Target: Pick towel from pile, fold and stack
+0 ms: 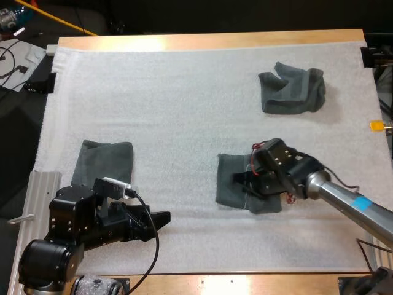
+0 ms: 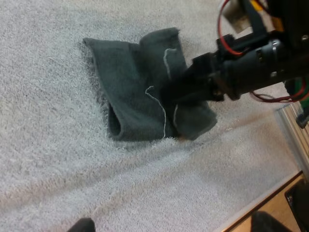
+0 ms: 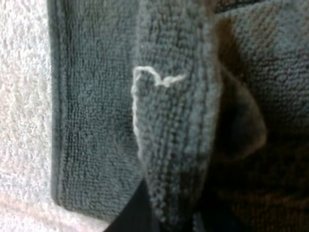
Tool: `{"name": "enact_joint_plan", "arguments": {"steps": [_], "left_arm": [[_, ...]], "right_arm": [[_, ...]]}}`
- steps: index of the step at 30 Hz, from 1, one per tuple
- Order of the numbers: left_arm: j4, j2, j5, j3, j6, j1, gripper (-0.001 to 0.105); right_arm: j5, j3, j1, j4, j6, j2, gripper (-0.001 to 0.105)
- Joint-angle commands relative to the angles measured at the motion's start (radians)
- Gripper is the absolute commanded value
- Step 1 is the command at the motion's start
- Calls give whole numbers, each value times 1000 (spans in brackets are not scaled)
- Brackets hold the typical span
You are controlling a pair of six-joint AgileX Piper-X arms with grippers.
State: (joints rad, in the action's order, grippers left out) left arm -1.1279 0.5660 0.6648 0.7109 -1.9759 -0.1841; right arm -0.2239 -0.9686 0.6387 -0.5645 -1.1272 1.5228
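R end effector [image 1: 244, 182] clamped on mid towel [image 1: 230, 184]; L end effector [image 1: 161, 219] wide, holding nothing.
Mid towel lies on mat [image 1: 184, 110] right of center, partly folded w/ one raised ridge. R fingers [image 2: 181, 89] pinch that ridge from both sides, and a loose pale thread hangs off the hem next to the grip. L end effector sits low over mat near front edge of surface [image 1: 245, 283], pointing toward mid towel but well apart from it. Its fingers [image 2: 82, 225] stand apart, clear of any cloth. Folded towel [image 1: 103, 161] lies flat on left side of mat, just beyond L arm. Crumpled towel [image 1: 291, 89] is at far right of mat, well apart from the other two.
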Motion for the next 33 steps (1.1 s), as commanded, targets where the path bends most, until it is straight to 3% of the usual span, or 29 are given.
{"name": "enact_joint_plan", "arguments": {"steps": [1,6,8,11,15,17,20,26,33], "left_arm": [[-3,3,9,7,5,-1,62],[-4,6,11,8,8,0,62],[-4,7,11,7,8,-1,62],[-1,5,15,7,10,0,62],[1,2,13,7,11,1,62],[1,1,12,7,12,0,62],[-1,-3,7,4,11,-1,62],[-1,0,7,4,13,-1,62],[-2,-2,6,5,14,-1,62]], "right_arm": [[-36,-6,16,39,47,46,1],[-56,-7,21,65,66,75,2],[-59,-8,20,72,69,83,8],[-81,-12,21,83,73,89,26],[-150,-12,19,113,64,89,62],[-215,-12,18,137,54,87,70],[-198,-10,16,140,53,63,59],[-310,-6,32,161,64,45,58],[-222,-7,123,166,76,59,58]]}}
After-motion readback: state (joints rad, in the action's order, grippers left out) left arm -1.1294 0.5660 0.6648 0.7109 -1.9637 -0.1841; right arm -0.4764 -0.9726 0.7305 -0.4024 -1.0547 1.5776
